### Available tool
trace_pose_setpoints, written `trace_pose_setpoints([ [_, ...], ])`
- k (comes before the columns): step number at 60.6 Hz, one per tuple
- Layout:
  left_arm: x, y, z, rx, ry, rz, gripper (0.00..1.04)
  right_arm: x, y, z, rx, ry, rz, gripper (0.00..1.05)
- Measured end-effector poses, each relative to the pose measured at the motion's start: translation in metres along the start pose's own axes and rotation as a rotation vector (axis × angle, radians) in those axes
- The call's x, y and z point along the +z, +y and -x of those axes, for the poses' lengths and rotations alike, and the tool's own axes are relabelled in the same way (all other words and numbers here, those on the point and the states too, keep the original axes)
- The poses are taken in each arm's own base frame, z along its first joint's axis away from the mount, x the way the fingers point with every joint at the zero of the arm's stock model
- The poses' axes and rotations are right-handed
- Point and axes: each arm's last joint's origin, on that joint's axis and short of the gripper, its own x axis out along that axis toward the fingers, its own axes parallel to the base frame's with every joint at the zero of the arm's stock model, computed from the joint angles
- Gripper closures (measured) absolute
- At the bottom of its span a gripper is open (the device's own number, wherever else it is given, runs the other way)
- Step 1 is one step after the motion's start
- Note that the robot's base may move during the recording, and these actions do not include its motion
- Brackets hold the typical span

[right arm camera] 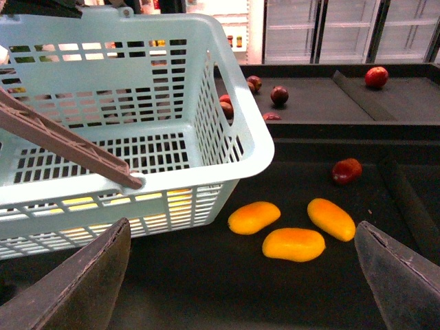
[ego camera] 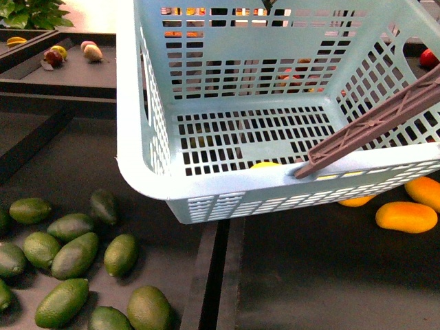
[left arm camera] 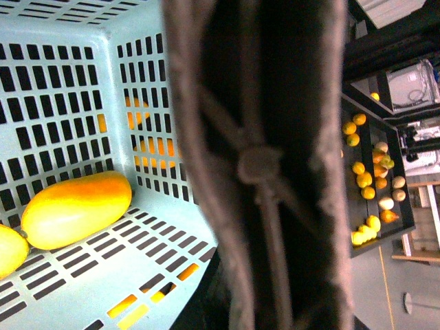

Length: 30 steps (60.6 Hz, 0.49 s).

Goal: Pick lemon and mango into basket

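The basket is held above a dark tiered counter (ego camera: 289, 275); mango (left arm camera: 75, 208) and lemon (left arm camera: 8, 249) lie inside. Right gripper (right arm camera: 240, 275) gapes wide; left gripper's state is unclear; no readable writing

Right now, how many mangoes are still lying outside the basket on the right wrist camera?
3. One mango lies nearest the basket, one is in the middle toward the camera, and one is farthest out. More may be hidden behind the basket.
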Motion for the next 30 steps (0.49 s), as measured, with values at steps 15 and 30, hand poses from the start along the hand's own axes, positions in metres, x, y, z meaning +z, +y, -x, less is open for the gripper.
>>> trace_pose_setpoints([
  [15, 0.0003, 0.0003, 0.0001, -0.001, 0.001, 0.010, 1.00, 0.0000, 0.0000, 0.0001, 0.001, -0.001, 0.000, 0.09],
  [30, 0.0034, 0.0031, 0.0009, 0.018, -0.021, 0.010, 1.00, -0.0001, 0.0001, 0.0001, 0.002, -0.001, 0.000, 0.09],
])
